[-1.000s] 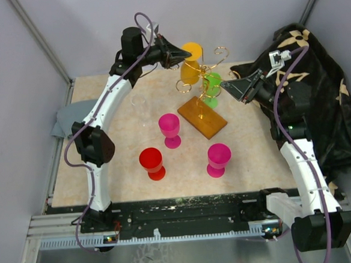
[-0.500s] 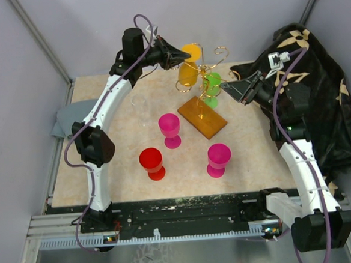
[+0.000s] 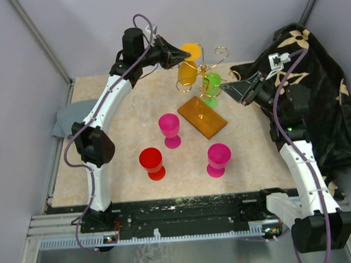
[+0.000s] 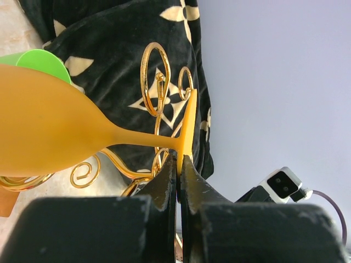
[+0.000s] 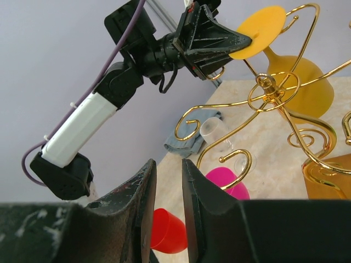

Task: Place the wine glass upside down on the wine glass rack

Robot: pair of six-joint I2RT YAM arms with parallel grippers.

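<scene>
An orange wine glass (image 3: pixel 187 72) hangs upside down among the scroll arms of the gold wire wine glass rack (image 3: pixel 217 57), which stands on an amber-brown base (image 3: pixel 203 118). My left gripper (image 3: pixel 181 54) is shut on the rim of the glass's foot (image 4: pixel 189 123), bowl (image 4: pixel 44 131) pointing away. The right wrist view shows the foot (image 5: pixel 262 30) beside the top scroll (image 5: pixel 270 87). A green glass (image 3: pixel 212 81) stands upright on the table behind the rack. My right gripper (image 3: pixel 226 87) hovers right of the rack, its jaws a narrow gap apart, empty (image 5: pixel 169 170).
Two pink glasses (image 3: pixel 170 127) (image 3: pixel 218 158), a red glass (image 3: pixel 151 162) and a clear glass (image 3: pixel 141 107) stand upright on the table. A black patterned cloth (image 3: pixel 321 97) lies at the right, a grey-blue cloth (image 3: pixel 65 118) at the left edge.
My left gripper has barely moved with the orange glass. The right gripper has barely moved.
</scene>
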